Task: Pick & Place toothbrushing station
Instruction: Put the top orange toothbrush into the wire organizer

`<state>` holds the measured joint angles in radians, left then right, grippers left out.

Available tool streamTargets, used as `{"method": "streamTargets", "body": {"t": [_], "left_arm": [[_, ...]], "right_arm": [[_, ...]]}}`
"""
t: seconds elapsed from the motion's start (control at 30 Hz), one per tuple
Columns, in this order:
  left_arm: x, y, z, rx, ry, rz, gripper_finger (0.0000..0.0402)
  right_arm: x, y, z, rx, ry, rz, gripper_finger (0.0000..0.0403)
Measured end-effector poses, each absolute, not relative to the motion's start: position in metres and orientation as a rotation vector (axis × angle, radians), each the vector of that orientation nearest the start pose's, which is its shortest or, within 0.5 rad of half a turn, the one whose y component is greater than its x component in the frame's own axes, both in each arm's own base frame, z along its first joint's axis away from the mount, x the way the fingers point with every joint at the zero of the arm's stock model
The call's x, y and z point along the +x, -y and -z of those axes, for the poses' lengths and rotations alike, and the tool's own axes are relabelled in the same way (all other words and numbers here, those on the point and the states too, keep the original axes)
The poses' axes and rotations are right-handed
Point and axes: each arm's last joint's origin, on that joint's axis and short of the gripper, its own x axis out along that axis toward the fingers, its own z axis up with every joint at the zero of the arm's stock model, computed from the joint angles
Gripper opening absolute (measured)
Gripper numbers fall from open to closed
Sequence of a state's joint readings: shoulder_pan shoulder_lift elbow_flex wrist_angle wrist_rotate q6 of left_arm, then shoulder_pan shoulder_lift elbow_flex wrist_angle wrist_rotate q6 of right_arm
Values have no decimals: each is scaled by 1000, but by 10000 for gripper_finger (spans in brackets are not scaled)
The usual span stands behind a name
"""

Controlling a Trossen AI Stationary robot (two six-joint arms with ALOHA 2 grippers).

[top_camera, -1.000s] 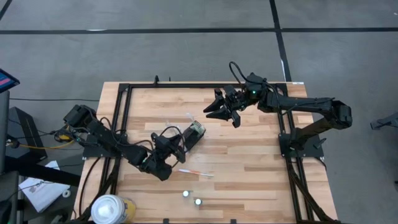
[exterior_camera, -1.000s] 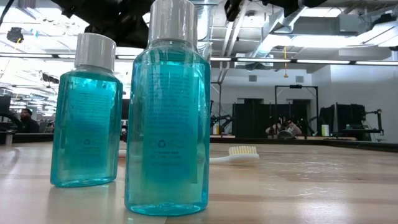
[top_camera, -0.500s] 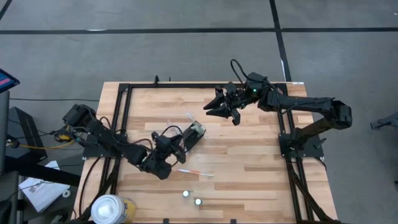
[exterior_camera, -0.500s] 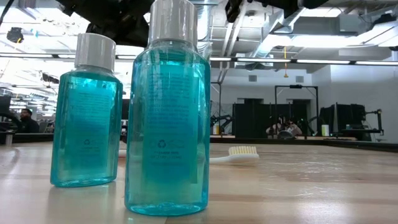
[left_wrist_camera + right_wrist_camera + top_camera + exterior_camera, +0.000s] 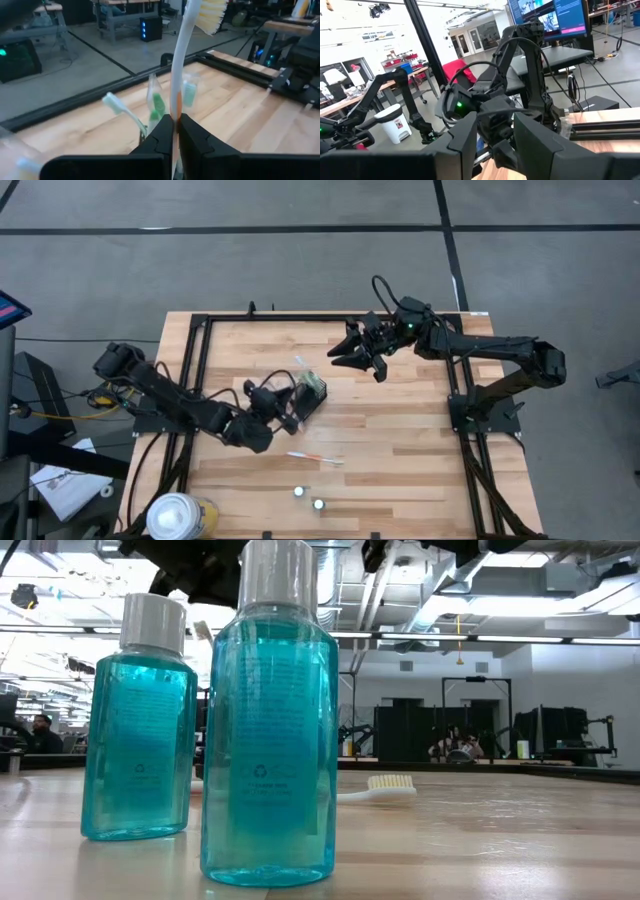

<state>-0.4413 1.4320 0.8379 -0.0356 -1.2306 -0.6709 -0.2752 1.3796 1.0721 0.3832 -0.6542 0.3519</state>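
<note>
high view: on the wooden table [image 5: 400,440] the left gripper [image 5: 285,406] sits at the black wire-mesh holder [image 5: 310,393], fingers [image 5: 192,137] clamped tight on a white toothbrush with an orange-pink stripe [image 5: 179,65], held upright with bristles up, just above green-and-white toothbrushes [image 5: 156,102] standing in the holder. the right gripper [image 5: 343,352] hovers apart near the table's far edge, jaws partly spread, holding nothing. another toothbrush [image 5: 315,458] lies flat nearer the two blue bottles [image 5: 268,720].
</note>
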Motion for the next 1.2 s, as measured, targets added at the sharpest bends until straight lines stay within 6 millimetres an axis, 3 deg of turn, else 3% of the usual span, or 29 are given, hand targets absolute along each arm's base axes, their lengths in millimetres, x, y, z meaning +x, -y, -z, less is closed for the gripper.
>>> {"method": "streamTargets", "body": {"t": [0.4, 0.57, 0.8, 1.2], "left_arm": [[274, 112, -204, -229, -149, -845, 3], [272, 114, -207, -211, -155, -831, 3], [265, 108, -230, -176, -131, -829, 3], [263, 116, -229, -218, -131, -789, 3]], "right_arm": [[305, 68, -353, 314, 0, -388, 120], [305, 68, -353, 314, 0, -388, 120], [305, 68, -353, 325, -1, -388, 120], [305, 69, -353, 323, -1, -384, 120]]}}
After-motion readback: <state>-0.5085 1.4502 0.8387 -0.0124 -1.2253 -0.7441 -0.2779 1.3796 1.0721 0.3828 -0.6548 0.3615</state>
